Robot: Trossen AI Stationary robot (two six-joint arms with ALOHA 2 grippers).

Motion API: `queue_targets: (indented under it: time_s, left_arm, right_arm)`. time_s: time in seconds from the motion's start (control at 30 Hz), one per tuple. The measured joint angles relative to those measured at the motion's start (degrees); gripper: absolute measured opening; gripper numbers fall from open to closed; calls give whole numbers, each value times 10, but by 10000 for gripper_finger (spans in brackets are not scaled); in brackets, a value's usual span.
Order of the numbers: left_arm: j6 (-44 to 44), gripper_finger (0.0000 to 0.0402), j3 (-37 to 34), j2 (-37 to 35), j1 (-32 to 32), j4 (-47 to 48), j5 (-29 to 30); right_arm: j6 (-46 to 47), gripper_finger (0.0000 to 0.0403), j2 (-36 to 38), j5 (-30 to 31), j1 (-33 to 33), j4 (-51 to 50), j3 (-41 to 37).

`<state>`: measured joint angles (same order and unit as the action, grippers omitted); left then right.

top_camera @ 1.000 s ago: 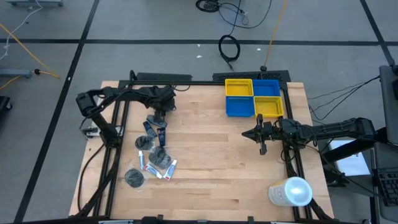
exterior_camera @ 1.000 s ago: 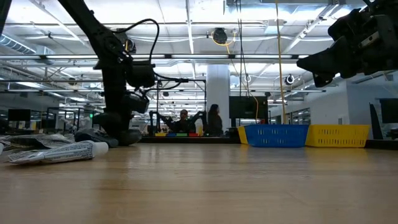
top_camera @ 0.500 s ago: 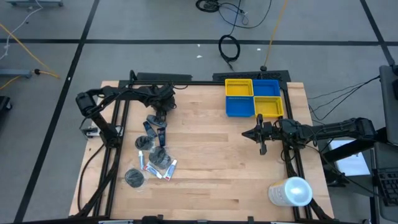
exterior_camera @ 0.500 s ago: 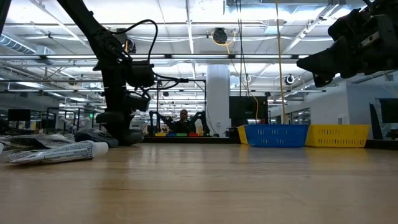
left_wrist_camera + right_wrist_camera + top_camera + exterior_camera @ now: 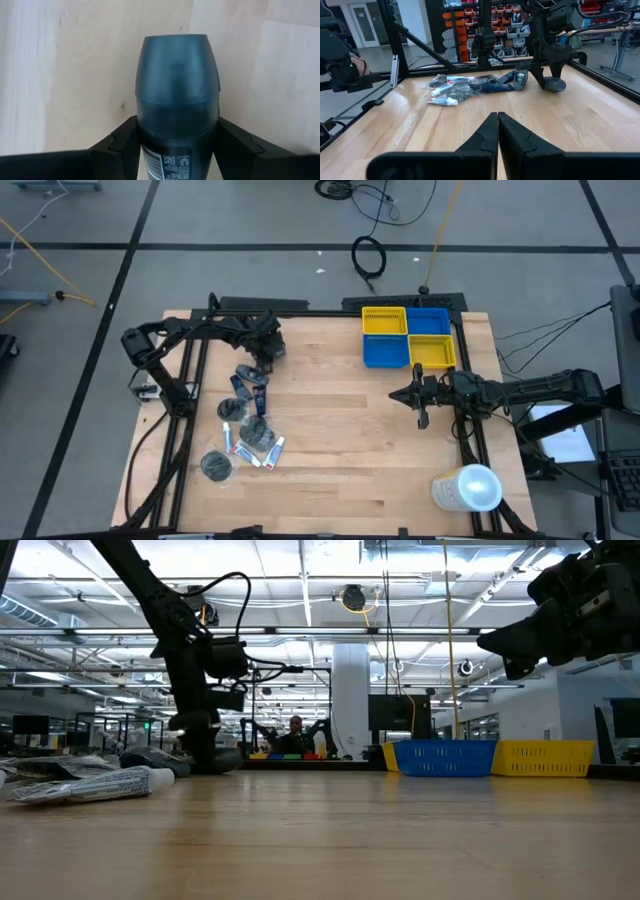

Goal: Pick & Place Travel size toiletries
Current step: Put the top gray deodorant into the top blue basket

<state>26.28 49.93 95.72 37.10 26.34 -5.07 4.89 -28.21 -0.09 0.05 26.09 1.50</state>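
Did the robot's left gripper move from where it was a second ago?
Yes, a little. In the high view the left gripper has slid toward the yellow bin, away from the pile of toiletries. It is closed around a dark bottle.

One camera looks straight down on the whole table (image 5: 340,430) from high above; another sits at tabletop level, looking across it into the room. The left wrist camera is pressed close on a dark bottle (image 5: 177,100). The right wrist camera faces across the table toward the toiletries (image 5: 470,86), also seen from above.
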Motion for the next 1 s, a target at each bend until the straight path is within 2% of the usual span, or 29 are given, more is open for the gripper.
queue_targets:
  time_s: [0.37, 0.63, 1.0]
  left_arm:
    - [-15, 189, -2, -10, 0, -10, -20]
    - [-26, 189, -2, -59, 0, -12, -43]
    - [-87, 189, -1, -188, -23, -52, -151]
  right_arm:
    - [0, 4, 0, 0, 0, 1, 0]
    - [0, 4, 0, 0, 0, 4, 0]
    - [-12, 4, 0, 0, 0, 68, 0]
